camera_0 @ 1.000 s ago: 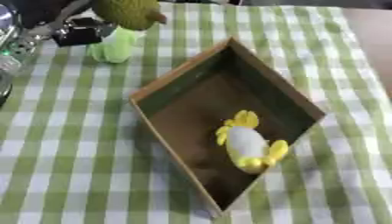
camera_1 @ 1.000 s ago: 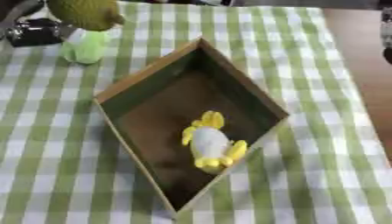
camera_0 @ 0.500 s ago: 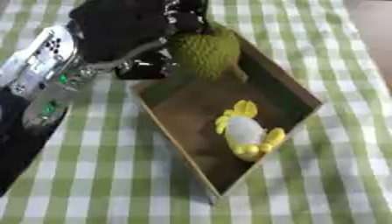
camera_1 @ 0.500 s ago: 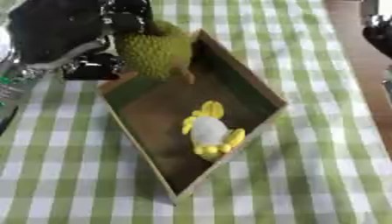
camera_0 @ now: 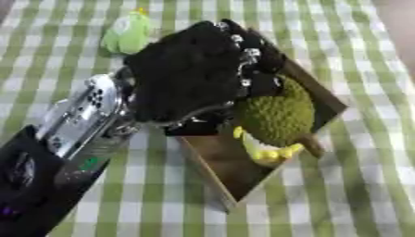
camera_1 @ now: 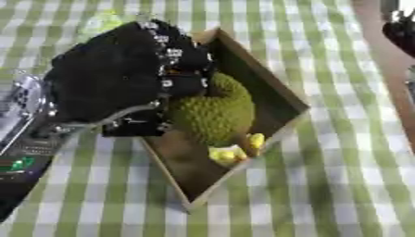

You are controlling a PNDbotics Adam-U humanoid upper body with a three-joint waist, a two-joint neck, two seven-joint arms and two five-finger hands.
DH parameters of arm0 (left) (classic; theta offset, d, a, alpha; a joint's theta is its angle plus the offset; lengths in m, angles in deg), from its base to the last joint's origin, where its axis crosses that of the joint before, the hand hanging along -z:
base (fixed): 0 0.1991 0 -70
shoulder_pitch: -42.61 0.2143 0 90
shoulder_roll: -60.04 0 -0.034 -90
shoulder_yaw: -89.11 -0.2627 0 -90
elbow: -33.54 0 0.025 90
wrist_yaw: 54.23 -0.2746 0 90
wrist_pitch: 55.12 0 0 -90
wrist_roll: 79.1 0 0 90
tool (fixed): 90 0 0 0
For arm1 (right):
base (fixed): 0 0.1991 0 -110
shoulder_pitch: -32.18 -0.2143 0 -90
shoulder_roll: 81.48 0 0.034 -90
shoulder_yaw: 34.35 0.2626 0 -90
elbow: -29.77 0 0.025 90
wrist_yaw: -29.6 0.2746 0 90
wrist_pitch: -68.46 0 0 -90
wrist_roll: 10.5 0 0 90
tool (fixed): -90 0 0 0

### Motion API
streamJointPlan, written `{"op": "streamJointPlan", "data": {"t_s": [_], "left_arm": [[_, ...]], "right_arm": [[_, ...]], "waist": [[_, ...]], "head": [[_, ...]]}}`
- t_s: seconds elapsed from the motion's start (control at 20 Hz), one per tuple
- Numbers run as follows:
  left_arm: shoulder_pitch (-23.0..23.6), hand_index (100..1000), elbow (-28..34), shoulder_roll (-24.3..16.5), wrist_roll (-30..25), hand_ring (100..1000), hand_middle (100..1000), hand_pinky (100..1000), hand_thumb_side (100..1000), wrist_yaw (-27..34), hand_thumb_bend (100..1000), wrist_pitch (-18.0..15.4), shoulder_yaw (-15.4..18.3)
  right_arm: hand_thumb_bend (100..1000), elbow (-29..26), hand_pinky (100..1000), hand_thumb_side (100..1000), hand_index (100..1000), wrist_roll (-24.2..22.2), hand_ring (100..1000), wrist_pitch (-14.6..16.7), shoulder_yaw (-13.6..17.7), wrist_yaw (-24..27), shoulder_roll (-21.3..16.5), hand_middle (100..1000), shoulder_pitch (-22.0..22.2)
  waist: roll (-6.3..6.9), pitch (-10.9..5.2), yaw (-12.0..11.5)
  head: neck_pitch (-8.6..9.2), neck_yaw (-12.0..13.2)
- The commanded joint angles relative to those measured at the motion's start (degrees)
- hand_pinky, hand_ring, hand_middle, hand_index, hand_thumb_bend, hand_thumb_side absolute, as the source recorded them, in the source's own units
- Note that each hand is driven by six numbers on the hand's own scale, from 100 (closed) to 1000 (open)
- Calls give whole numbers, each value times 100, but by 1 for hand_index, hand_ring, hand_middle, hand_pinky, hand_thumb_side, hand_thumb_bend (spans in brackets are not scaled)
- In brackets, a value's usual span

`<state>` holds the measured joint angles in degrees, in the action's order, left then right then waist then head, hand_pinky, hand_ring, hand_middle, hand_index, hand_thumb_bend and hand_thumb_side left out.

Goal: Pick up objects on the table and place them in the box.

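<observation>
Your left hand [camera_0: 194,78] has its fingers curled round the spiky green fruit [camera_0: 275,113], over the box [camera_1: 275,88]. It looks light and bumpy, so hold its top.

— From here the left hand [camera_0: 198,69] blocks the upper-left half of the box [camera_1: 267,99]; can you see its near wall?

— Yes, below the hand. And the spiky green fruit [camera_0: 275,115] covers most of the yellow-and-white toy [camera_0: 267,152]; only its lower edge shows.

— Are the fingers curled round the fruit?

— Too blurred to say; they lie against its top.

— The pale green thing [camera_0: 127,33] at the upper left?

— Smeared, shape only. At the upper right of the right eye view, something dark [camera_1: 401,32] is cut by the edge.
</observation>
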<state>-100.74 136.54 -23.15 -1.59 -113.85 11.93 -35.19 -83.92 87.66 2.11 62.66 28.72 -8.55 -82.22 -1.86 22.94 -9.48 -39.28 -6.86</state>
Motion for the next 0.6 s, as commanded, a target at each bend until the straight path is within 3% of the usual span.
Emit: {"op": "streamJointPlan", "data": {"t_s": [0.05,0.4,0.6], "left_arm": [[2,639,-185,150,-361,480,488,366,100,-106,100,-37,-19],[157,652,-921,295,-210,496,499,410,100,-674,145,-46,-2],[183,688,-1119,323,-77,527,533,458,100,-1020,224,-87,-24]], "right_arm": [[100,-91,843,470,933,13,886,-6,29,-20,-203,650,-71],[100,-91,842,470,932,23,881,9,19,-31,-209,649,-102],[100,-91,841,470,932,39,880,17,23,-37,-208,649,-98]], "waist": [[-9,-104,24],[5,-80,64],[12,-88,87]], "head": [[19,-19],[38,23],[37,36]]}}
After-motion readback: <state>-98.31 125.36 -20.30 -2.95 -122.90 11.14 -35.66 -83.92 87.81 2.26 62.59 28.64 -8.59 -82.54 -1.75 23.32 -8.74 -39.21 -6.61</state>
